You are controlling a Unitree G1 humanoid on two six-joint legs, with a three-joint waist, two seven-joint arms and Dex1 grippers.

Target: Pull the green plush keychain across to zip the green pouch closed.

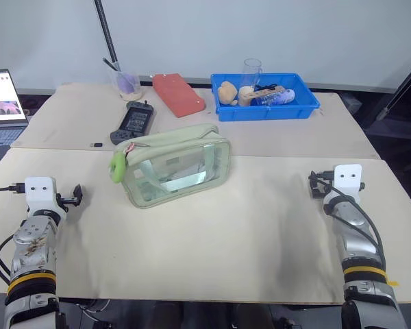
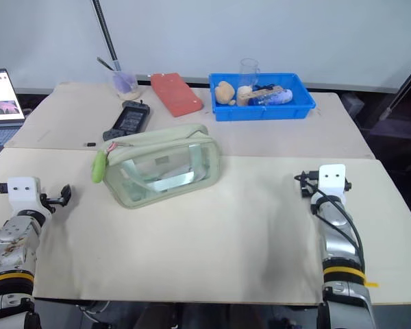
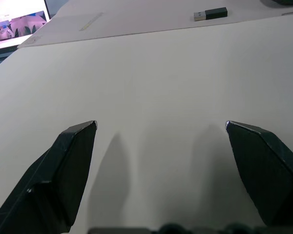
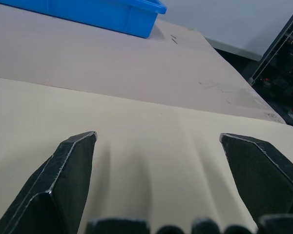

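While both arms wait low at the near corners of the bench [image 1: 260, 247], your target sits between them, nearer the left side. The green pouch [image 1: 178, 166] lies in the middle, its long axis running from near-left to far-right, zipper on top. The green plush keychain [image 1: 117, 166] hangs off the pouch's left end, so the zip likely has to travel rightward and away from you. Your left gripper [image 1: 74, 197] is the closer one; the keychain lies ahead of it and to its right. Your right gripper [image 1: 316, 184] is well apart from the pouch. Both sets of jaws stand wide apart, holding nothing.
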